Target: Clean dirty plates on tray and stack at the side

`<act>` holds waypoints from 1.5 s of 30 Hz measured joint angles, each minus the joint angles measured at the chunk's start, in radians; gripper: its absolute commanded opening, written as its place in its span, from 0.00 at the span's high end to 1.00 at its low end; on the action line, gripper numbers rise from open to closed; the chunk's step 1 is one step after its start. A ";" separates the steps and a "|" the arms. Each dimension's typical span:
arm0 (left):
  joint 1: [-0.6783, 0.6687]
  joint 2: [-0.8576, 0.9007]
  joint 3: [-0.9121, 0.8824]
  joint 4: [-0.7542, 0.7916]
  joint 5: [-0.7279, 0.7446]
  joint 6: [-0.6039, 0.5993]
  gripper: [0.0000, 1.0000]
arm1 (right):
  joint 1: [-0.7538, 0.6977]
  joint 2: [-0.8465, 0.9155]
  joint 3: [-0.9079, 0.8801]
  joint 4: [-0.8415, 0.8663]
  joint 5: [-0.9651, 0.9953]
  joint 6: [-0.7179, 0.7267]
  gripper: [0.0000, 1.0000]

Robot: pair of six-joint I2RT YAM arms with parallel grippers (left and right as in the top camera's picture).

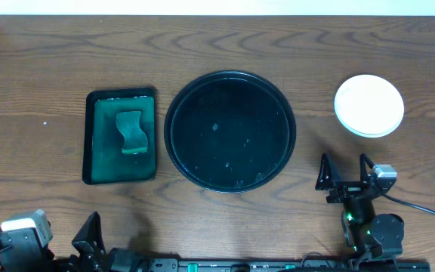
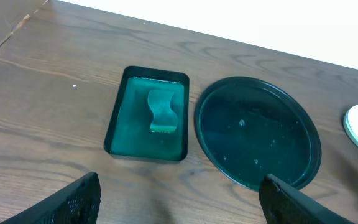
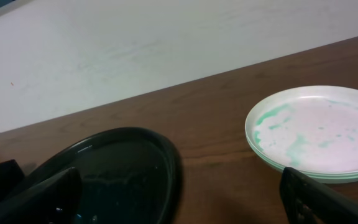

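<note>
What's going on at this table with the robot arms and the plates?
Nothing is being handled right now. The left gripper and right gripper are both open and empty, near the table's front edge. The black tray holds no plates. The plates sit stacked on the table to its right, the top one showing teal smears. What looks like a sponge lies in the green tray on the left.

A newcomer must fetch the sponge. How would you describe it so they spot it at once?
Start at the large round black tray mid-table. Beside it, on the side away from the white plates, sits a smaller green rectangular tray. The sponge lies inside: a green waisted block, the only thing in it.
</note>
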 measured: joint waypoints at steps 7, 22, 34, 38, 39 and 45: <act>0.000 0.000 0.000 0.000 0.000 0.000 0.18 | 0.000 0.000 0.000 0.000 0.000 0.000 0.01; 0.021 -0.008 -0.029 0.225 -0.012 0.001 0.18 | 0.000 0.000 0.000 0.000 0.000 0.000 0.01; 0.114 -0.233 -0.595 0.820 -0.023 -0.003 0.18 | 0.000 0.000 0.000 0.000 0.000 0.000 0.01; 0.129 -0.335 -0.825 1.048 -0.023 -0.033 0.18 | 0.000 0.000 0.000 0.000 0.000 0.000 0.01; 0.134 -0.354 -0.882 1.102 -0.023 -0.047 0.18 | 0.000 0.000 0.000 0.000 0.000 0.000 0.01; 0.159 -0.433 -1.181 1.381 -0.023 -0.137 0.18 | 0.000 0.000 0.000 0.000 0.000 0.000 0.01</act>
